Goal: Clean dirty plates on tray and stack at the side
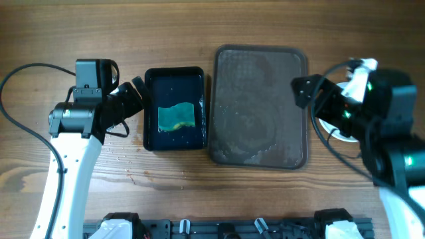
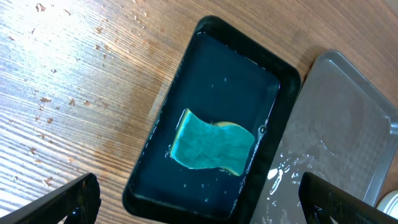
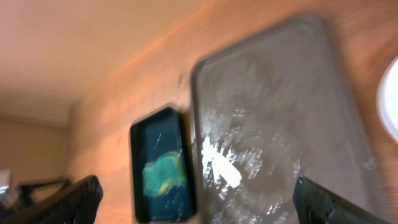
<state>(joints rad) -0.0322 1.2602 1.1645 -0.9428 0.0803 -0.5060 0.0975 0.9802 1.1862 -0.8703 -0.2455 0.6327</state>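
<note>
We see the wet brown tray (image 1: 260, 106) on the bench (image 1: 199, 26), a white plate (image 3: 390, 99) just right of it, partly under the right arm (image 1: 372, 119). Both arms' jaws gape wide apart, holding nothing; the left arm (image 1: 86, 119) sits beside the black sponge tray (image 1: 174, 109) left of it.

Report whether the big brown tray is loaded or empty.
Empty: the tray carries no plates, only wet streaks. A white plate shows beside it, off the tray.
</note>
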